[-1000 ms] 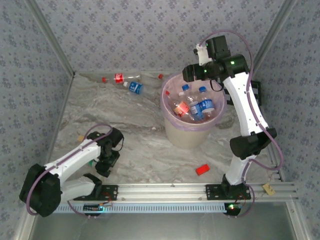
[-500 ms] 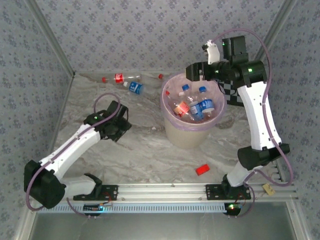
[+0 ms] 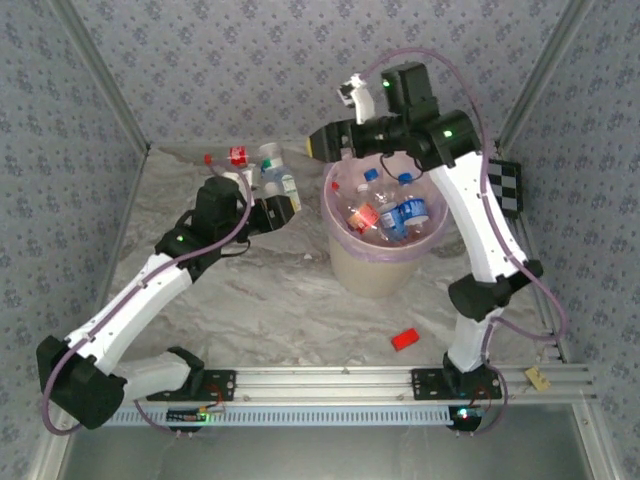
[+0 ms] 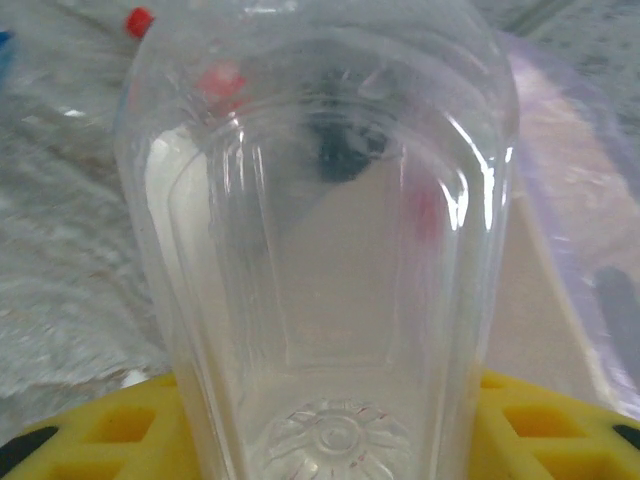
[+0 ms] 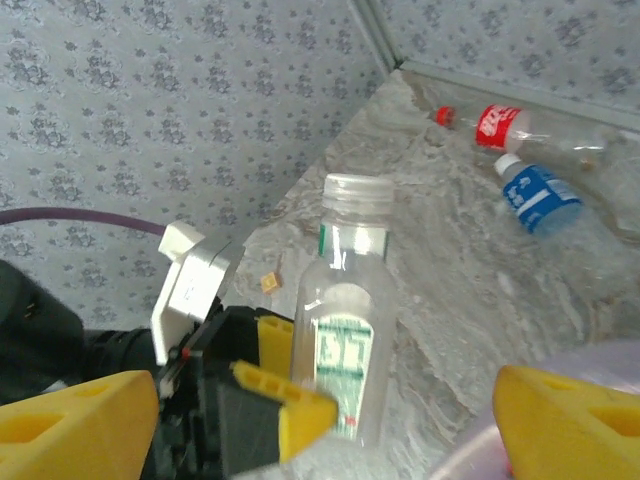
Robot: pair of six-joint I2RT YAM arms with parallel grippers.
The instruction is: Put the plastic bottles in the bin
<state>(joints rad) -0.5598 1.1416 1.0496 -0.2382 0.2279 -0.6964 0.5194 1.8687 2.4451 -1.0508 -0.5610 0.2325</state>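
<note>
Marbled worktop: 1 bottle gripped beside the bin

Grey-marbled worktop, walled in flowered paper, carries the cream bin point(image 3: 375, 272) with its pink liner at about 1 o'clock from the middle. At the bin's 9 o'clock, the left hand point(image 3: 279, 206) is clamped on the base of a clear bottle point(image 3: 271, 172) with a white cap and a green-and-white label. It holds the bottle upright, just beside the bin and apart from its rim. Over the rim at 11 o'clock hangs the right hand point(image 3: 320, 144), its yellow fingers point(image 5: 80, 420) spread wide with nothing between them. Inside, the binned bottles point(image 3: 404, 214) lie heaped, showing blue and red labels. At the bin's 10 o'clock, by the far wall, a red-labelled bottle point(image 5: 497, 126) and a blue-labelled bottle point(image 5: 540, 196) lie on their sides. At the bin's 6 o'clock lies 1 small red block point(image 3: 404, 339).
</note>
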